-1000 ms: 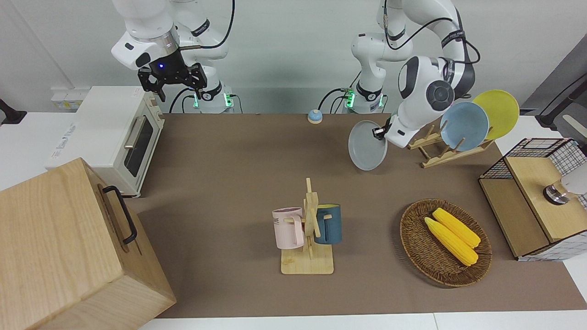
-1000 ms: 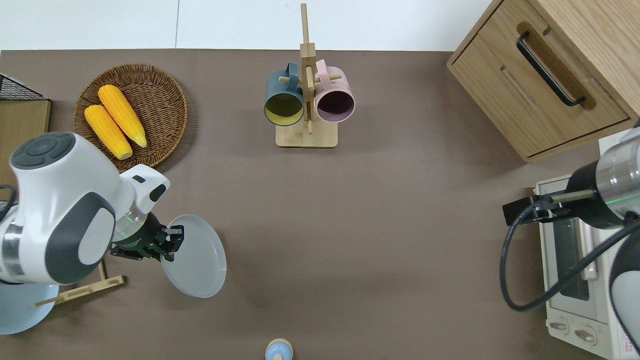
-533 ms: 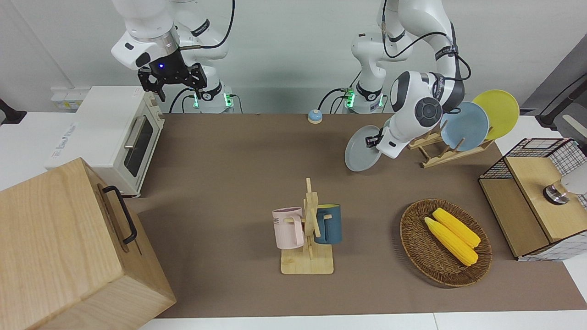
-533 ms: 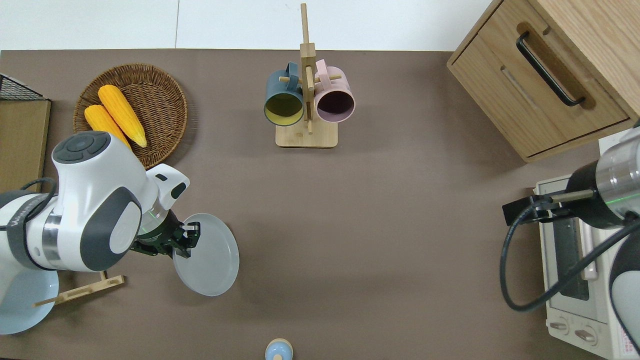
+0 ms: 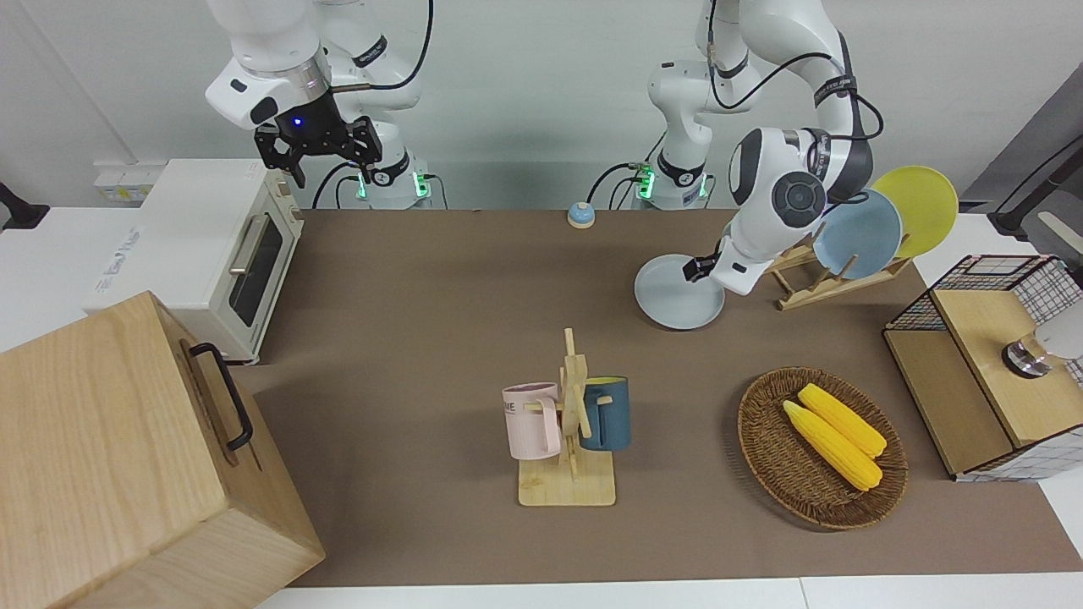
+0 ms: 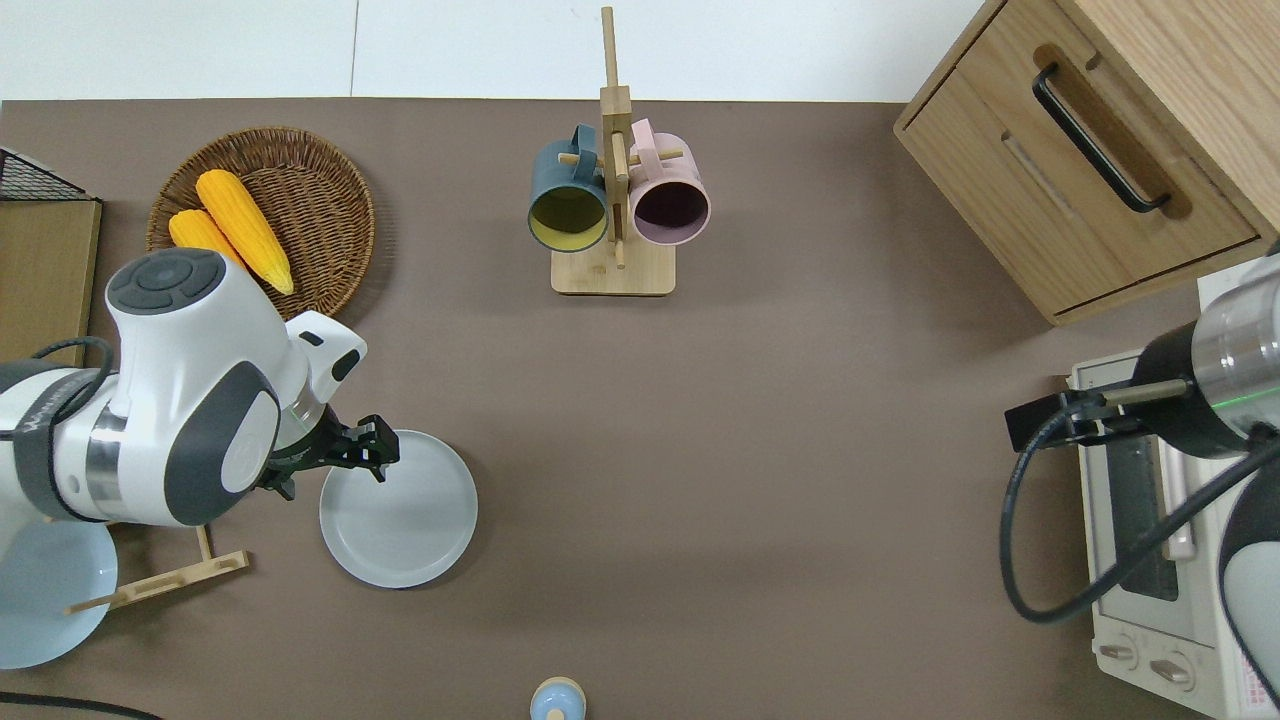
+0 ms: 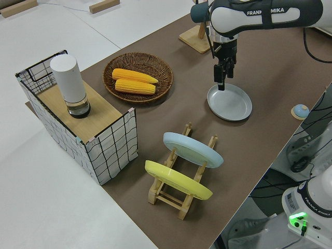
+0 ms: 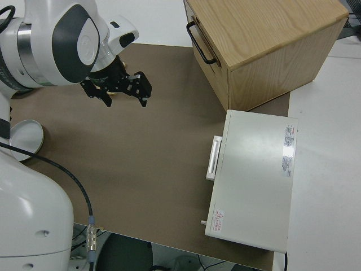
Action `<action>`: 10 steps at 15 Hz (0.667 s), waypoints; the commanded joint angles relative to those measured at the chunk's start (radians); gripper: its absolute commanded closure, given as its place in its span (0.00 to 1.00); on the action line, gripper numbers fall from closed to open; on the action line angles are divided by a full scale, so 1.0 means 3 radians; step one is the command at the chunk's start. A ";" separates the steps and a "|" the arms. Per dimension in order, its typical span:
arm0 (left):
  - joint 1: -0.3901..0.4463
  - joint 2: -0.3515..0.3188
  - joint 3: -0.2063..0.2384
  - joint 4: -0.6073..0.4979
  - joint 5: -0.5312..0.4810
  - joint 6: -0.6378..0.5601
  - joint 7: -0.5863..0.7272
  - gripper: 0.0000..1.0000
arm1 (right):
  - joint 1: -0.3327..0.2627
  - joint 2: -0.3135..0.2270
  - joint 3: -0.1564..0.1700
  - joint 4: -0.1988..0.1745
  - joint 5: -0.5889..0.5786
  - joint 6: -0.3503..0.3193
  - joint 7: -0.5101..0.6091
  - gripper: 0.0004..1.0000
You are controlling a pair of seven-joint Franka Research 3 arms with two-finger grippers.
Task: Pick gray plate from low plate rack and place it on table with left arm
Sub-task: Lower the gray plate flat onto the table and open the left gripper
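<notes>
- The plate (image 6: 398, 510) was seen flat on the table (image 6: 760, 420) in the overhead view.
- In the side view the left gripper (image 7: 221, 83) was shown just above its rim, fingers wide open.
- The right arm was parked.

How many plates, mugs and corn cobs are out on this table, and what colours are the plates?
Plates: 3: gray plate, light blue plate, yellow plate
Mugs: 2: pink mug, dark blue mug
Corn cobs: 2
Total: 7
</notes>
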 commanded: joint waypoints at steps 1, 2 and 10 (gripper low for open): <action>-0.0032 -0.0101 -0.0028 0.0113 0.0256 -0.0052 -0.0299 0.01 | -0.0049 -0.0016 0.0022 0.0020 0.0011 -0.0050 -0.0011 0.01; -0.0037 -0.0126 -0.0043 0.0113 0.0287 -0.0011 -0.0330 0.01 | -0.0049 -0.0016 0.0022 0.0020 0.0011 -0.0050 -0.0011 0.01; 0.0034 -0.0408 0.0003 0.0312 0.0140 0.0209 -0.0066 0.00 | -0.0044 -0.0016 0.0022 0.0020 0.0011 -0.0050 -0.0011 0.01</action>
